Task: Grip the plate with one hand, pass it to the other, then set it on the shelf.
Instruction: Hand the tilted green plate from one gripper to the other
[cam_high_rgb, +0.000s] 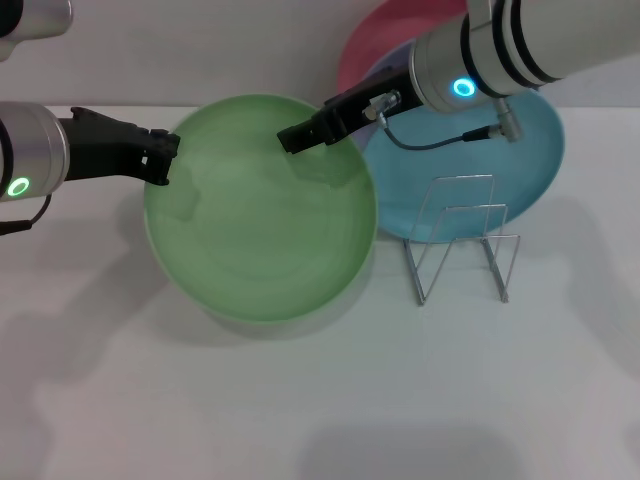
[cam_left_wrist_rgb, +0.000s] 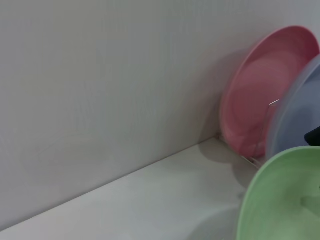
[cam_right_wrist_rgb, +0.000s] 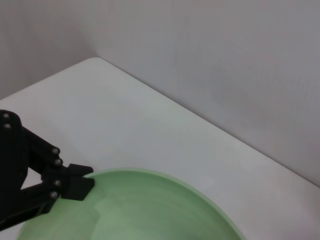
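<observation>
Handover in mid-air

Left gripper (cam_high_rgb: 160, 157) pinches the green plate (cam_high_rgb: 260, 215) at its nine o'clock rim; right gripper (cam_high_rgb: 297, 137) reaches its one o'clock edge (grip unclear), so the rack (cam_high_rgb: 463, 240) at three o'clock waits.

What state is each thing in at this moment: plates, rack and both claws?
Green plate: lifted off the table, gripped at its rim by the left claw.
Left claw: shut on the green plate's rim.
Right claw: at the plate's far rim; grip not clear.
Wire rack: upright, holding the pink, purple and blue plates.
Blue plate: standing in the rack.
Pink plate: standing on edge in the rack.
</observation>
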